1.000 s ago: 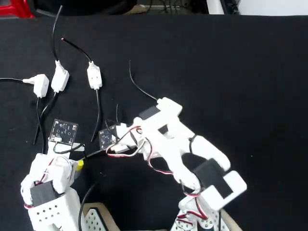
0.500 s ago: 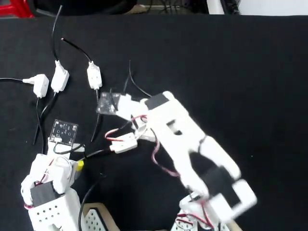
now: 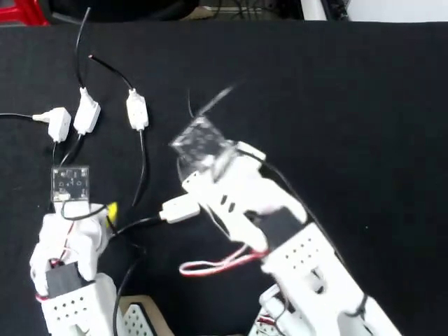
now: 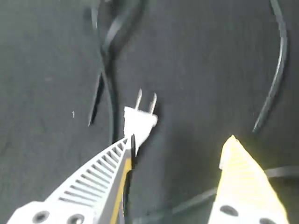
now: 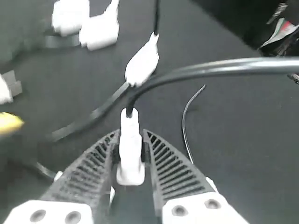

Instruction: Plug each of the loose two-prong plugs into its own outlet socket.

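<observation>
Right gripper point(image 5: 130, 134) is clamped around a white plug point(image 5: 130, 158), held up off the table with its cord end forward — probably still to be lined up. Left gripper point(image 4: 180, 139) sits wide open beside a second plug point(image 4: 139, 120) on the table point(image 3: 336, 105) — likely the next grab.

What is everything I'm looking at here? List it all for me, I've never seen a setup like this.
Table: one, black, under everything.
Sockets: five, white, on cords, three clustered at the far side ahead of the left arm, one between the grippers, one by the right gripper.
Held plug: one, white, between the right gripper's fingers.
Loose plug: one, white, two prongs, lying on the table beside the tip of the left gripper's white finger.
Cords: several, black, trailing across the table.
Red object: one, at the table's far edge.
Left gripper: one, white and yellow fingers, open.
Right gripper: one, white, shut on the held plug.
</observation>
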Robot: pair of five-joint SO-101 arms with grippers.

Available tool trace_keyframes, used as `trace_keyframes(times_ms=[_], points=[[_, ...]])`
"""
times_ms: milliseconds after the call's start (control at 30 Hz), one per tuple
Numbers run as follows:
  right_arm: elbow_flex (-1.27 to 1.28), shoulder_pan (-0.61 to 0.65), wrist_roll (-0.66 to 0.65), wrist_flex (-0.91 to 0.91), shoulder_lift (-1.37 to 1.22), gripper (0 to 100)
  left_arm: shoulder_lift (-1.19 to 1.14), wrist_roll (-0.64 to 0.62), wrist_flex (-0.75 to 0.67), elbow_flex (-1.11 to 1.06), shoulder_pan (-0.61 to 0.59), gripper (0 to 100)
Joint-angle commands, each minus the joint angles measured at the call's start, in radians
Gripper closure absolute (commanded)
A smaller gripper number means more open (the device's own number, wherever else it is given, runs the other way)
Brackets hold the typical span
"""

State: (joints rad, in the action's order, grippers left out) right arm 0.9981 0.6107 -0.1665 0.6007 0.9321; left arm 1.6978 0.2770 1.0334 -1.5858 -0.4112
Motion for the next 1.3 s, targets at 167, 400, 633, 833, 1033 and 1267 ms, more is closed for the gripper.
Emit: trace_keyframes(times_ms=[167,400,633,833,1033,1267], points=[[0.202,-0.003,0.425,-0.373,0.094,98.6,0.008,-0.17,-0.227,-0.015,0.412,70],[0.263,0.044,0.572,-0.414,0.082,98.6,0.008,-0.273,-0.41,-0.015,0.424,70],[0.278,0.081,0.586,-0.4,0.082,98.6,0.008,-0.354,-0.425,-0.012,0.42,70],[0.225,0.167,0.522,-0.224,0.087,98.7,0.008,-0.354,-0.422,-0.016,0.423,70],[0.228,0.143,0.516,-0.269,0.082,98.7,0.006,-0.348,-0.417,-0.056,0.424,70],[0.229,0.071,0.493,-0.338,0.082,98.7,0.008,-0.229,-0.295,-0.027,0.424,70]])
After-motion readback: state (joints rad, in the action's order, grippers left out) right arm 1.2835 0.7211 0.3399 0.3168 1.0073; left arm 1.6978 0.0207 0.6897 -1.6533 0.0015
